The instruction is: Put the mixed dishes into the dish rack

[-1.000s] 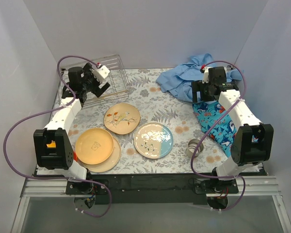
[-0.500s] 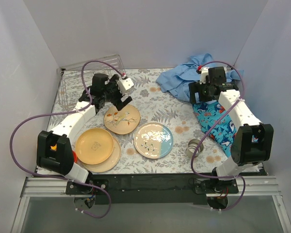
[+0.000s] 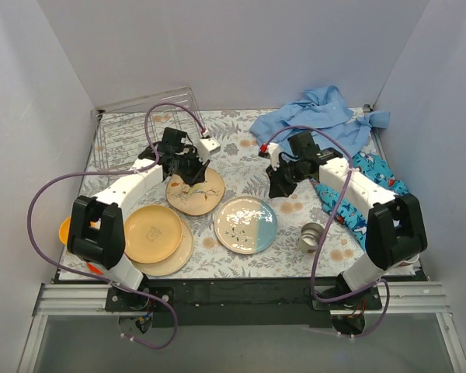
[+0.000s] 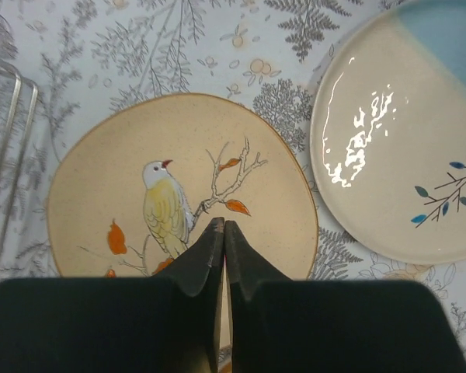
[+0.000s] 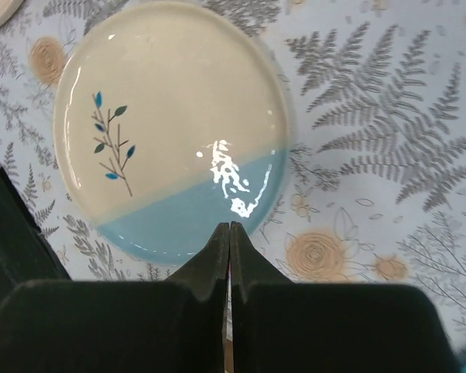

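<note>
The wire dish rack [image 3: 136, 128] stands at the back left with nothing in it. The cream floral plate [image 3: 204, 198] [image 4: 179, 171] lies mid-table, and my left gripper [image 3: 193, 177] [image 4: 224, 225] hovers over it, shut with nothing held. The cream-and-light-blue plate [image 3: 245, 224] [image 5: 167, 116] lies to its right. My right gripper [image 3: 276, 186] [image 5: 230, 227] is above that plate's blue edge, also shut and empty. Two yellow-tan plates [image 3: 151, 233] are stacked at the front left. A small cup [image 3: 312, 235] sits front right. An orange bowl [image 3: 64, 230] peeks out behind the left arm.
A light blue cloth [image 3: 314, 116] is bunched at the back right, and a patterned blue cloth [image 3: 373, 175] lies under the right arm. Rack wires [image 4: 0, 116] show at the left edge of the left wrist view. White walls close in three sides.
Both arms swung in toward the middle: the left from the rack to over the floral plate, the right from the cloths to the blue plate. Both grippers went from open to shut.
</note>
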